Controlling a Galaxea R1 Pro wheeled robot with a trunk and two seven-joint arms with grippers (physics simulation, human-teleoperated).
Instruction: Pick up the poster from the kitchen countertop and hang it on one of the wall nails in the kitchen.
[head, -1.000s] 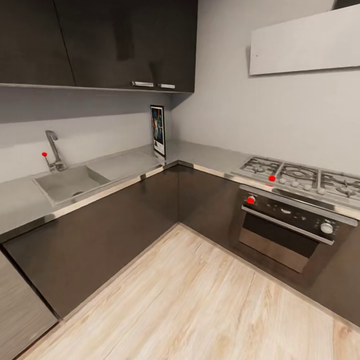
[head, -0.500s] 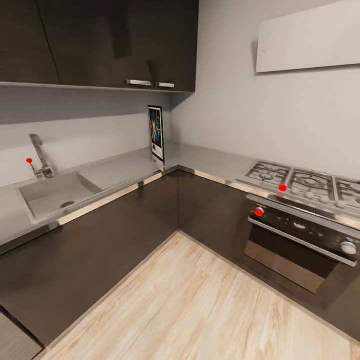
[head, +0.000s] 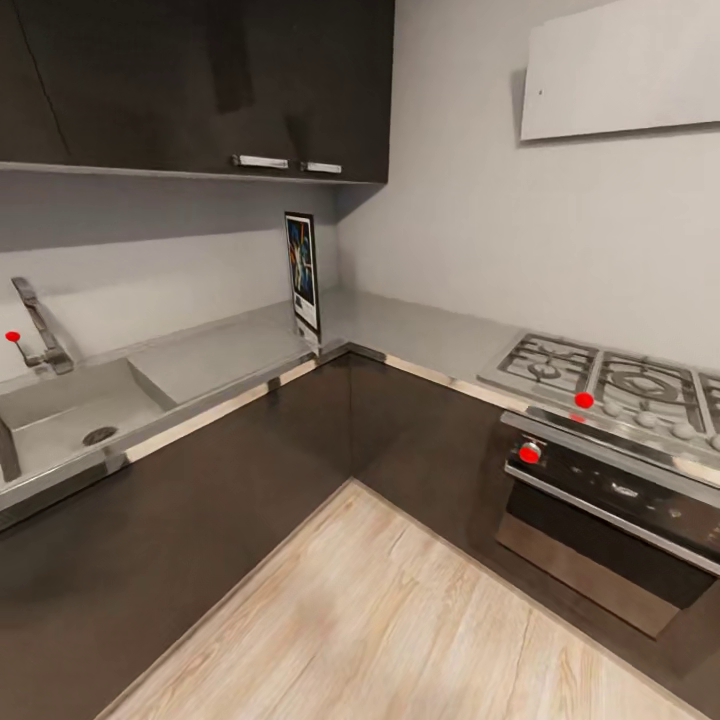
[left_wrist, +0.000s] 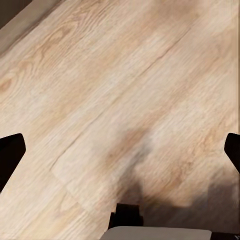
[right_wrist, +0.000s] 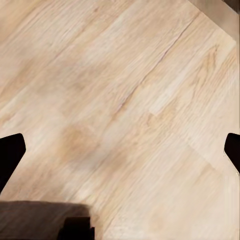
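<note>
While we face the inner corner of the kitchen countertop (head: 400, 330), the poster (head: 303, 271) stands upright there on the metal top, near the corner and seen almost edge-on. A sink (head: 60, 415) lies to its left, a gas hob (head: 610, 380) to its right. High on the right wall, a light panel (head: 620, 75) carries a tiny dark nail (head: 541, 92). Both our left gripper (left_wrist: 120, 150) and right gripper (right_wrist: 120, 150) hang spread wide over wooden floor (head: 400, 620), holding nothing.
</note>
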